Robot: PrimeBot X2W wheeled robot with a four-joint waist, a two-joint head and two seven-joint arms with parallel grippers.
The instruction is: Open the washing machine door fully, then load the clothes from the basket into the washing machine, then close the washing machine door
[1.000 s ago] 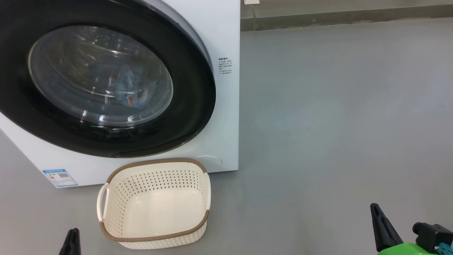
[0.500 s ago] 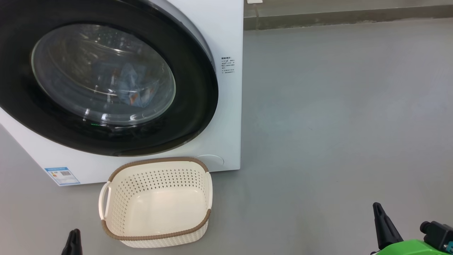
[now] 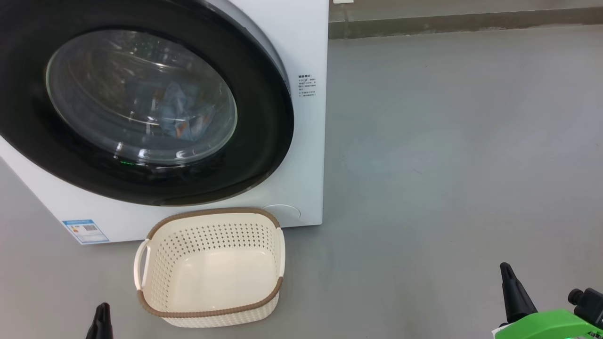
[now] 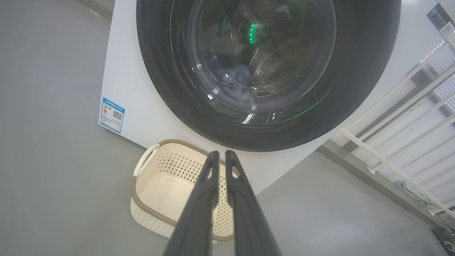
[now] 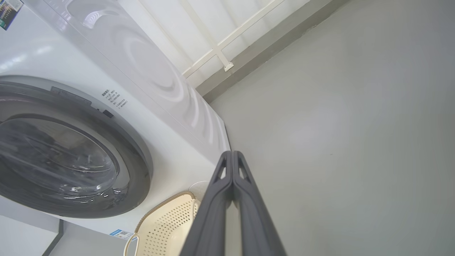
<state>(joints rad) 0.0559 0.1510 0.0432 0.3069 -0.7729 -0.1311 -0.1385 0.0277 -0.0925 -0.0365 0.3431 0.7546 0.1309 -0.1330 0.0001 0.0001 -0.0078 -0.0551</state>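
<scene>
Door (image 3: 264,141) cut off at 9 o'clock; clothes (image 3: 181,115) dim behind its glass, inside washer (image 3: 306,179); basket (image 3: 212,312) at 6 o'clock, floor showing; left gripper (image 4: 221,153), right gripper (image 5: 231,153) closed, holding nothing.

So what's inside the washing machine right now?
Through the glass of the washing machine door, light blue clothes with orange bits lie low in the steel drum. The door's black rim and glare hide the rest of the drum, so whether more lies there can't be told.

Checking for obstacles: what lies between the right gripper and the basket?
Nothing but bare grey floor lies between the right gripper and the basket, as the head view shows.
</scene>
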